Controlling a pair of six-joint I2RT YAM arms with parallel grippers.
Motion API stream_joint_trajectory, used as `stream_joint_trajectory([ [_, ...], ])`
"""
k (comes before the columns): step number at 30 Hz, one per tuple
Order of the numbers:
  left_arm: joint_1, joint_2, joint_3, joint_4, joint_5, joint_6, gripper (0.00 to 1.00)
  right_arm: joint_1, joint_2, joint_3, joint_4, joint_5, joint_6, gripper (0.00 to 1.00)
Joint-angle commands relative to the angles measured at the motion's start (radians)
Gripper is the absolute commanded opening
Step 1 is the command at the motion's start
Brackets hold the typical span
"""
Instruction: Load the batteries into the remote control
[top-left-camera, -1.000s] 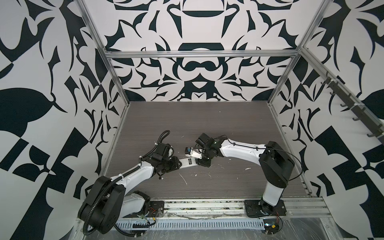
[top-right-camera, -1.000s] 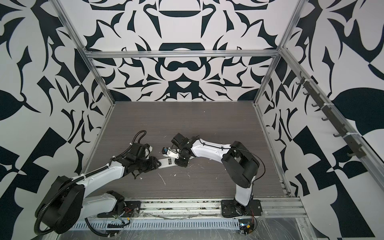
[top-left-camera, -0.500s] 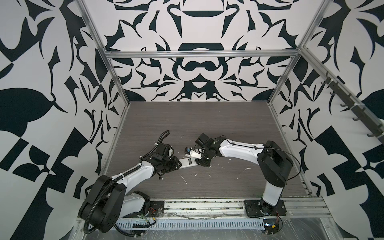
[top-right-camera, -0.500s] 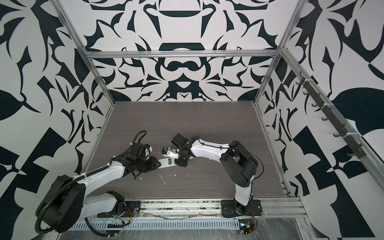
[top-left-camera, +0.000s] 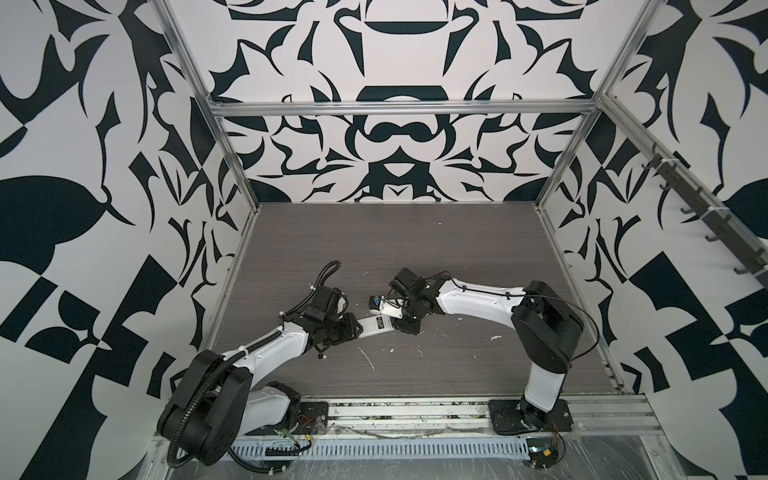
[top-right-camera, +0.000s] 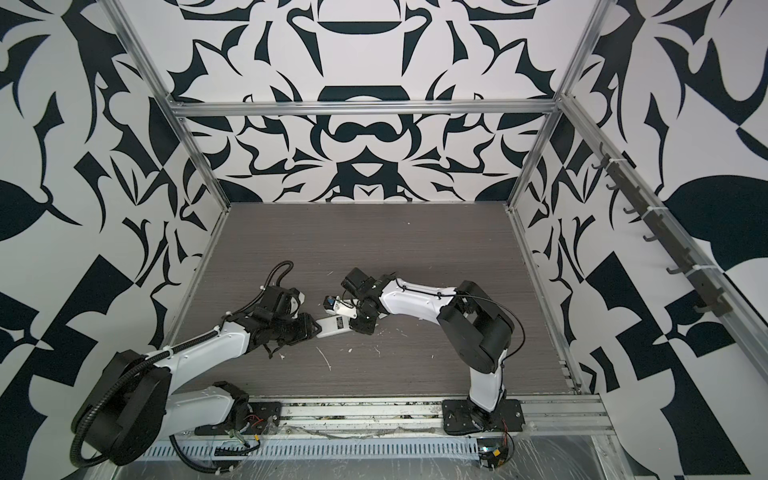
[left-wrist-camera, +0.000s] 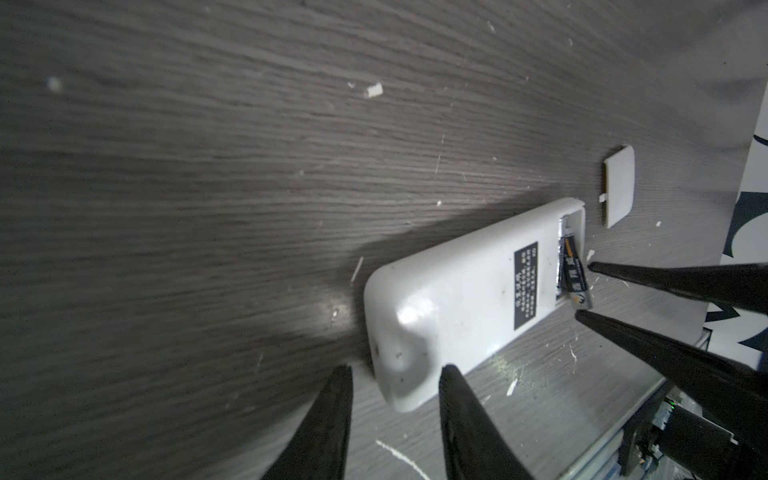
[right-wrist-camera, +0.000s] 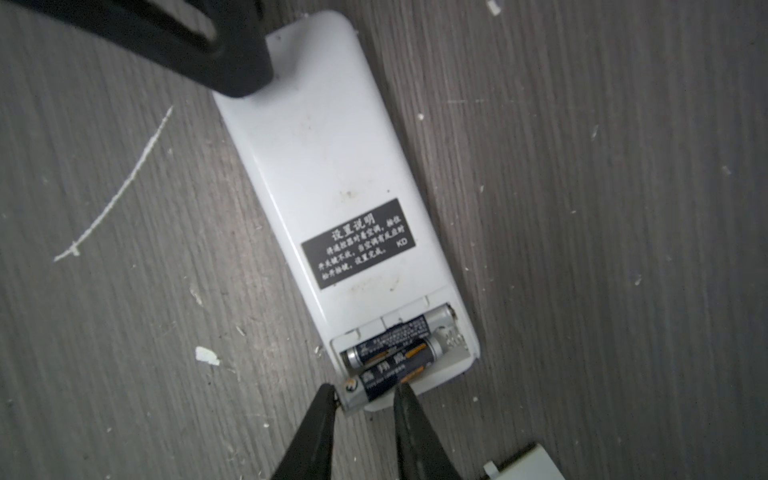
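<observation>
The remote control (right-wrist-camera: 332, 166) lies back up on the table, with its white shell and black label showing and its battery bay open at one end. It also shows in both top views (top-left-camera: 376, 324) (top-right-camera: 332, 325) and in the left wrist view (left-wrist-camera: 457, 291). One battery (right-wrist-camera: 395, 336) sits in the bay. The other battery (right-wrist-camera: 386, 374) (left-wrist-camera: 575, 278) lies askew, with one end out over the rim. My right gripper (right-wrist-camera: 365, 388) (top-left-camera: 402, 327) is part open, its fingers astride that end. My left gripper (left-wrist-camera: 397, 370) (top-left-camera: 357, 328) is open, its fingers astride the remote's opposite end.
The loose white cover plate (left-wrist-camera: 619, 187) (right-wrist-camera: 528, 465) lies just past the remote's open end. White scraps and a long streak (right-wrist-camera: 116, 195) (top-left-camera: 368, 359) dot the dark wood table. The patterned walls stand on the far, left and right sides, and the metal rail runs close by on the near side.
</observation>
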Motion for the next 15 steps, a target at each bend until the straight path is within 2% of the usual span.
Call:
stream_joint_trajectory([
  [1,-0.002,0.005,0.018,0.005,-0.006,-0.003,0.39,-0.001,0.003,0.021,0.016,0.022,-0.001,0.26],
  [15,-0.002,0.017,0.020,0.010,-0.002,-0.004,0.37,-0.001,0.015,0.026,0.015,0.047,0.012,0.20],
])
